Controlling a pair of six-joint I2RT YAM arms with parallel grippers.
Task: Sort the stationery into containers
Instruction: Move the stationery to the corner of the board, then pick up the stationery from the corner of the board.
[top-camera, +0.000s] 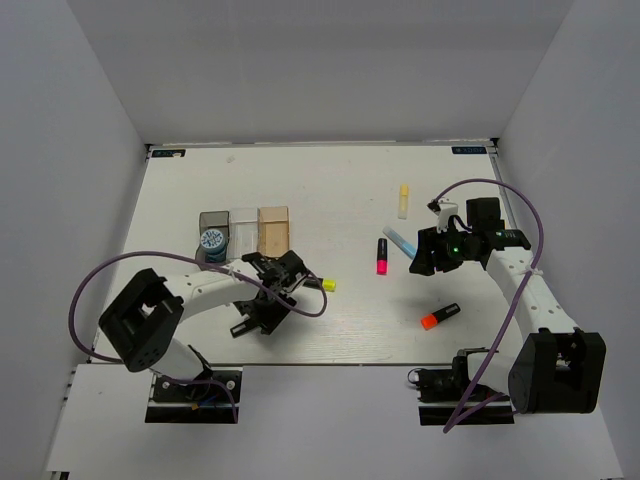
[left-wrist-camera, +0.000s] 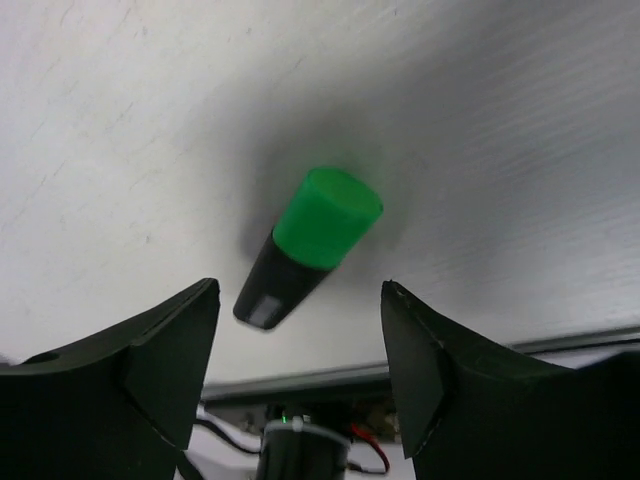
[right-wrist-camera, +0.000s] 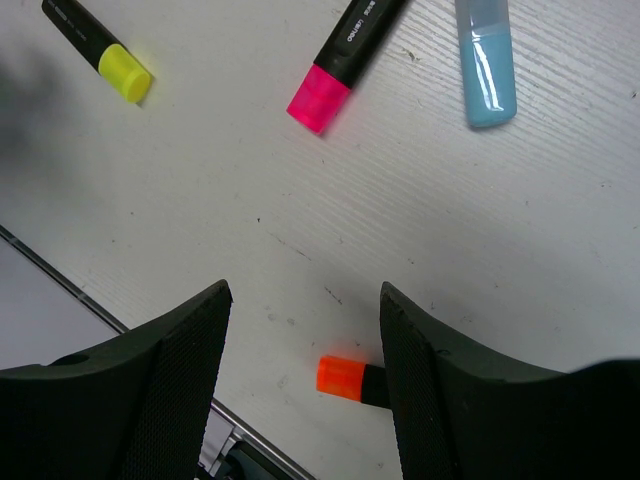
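Left jaws spread; green highlighter (left-wrist-camera: 306, 248) beyond gap, untouched

Light: bright, even and diffuse, coming from overhead; the white walls and the desk (top-camera: 350, 330) reflect it.
Shadows: soft throughout; a broad, blurred dark patch surrounds the green-capped highlighter (left-wrist-camera: 312, 240) in the left wrist view, and a grey smudge sits in the upper left corner of the right wrist view.
Glare: a pale streak on the light blue highlighter (right-wrist-camera: 487, 70).
Focus: top view crisp; left end effector (left-wrist-camera: 298, 295) and right end effector (right-wrist-camera: 305, 295) are dark with slightly soft edges.
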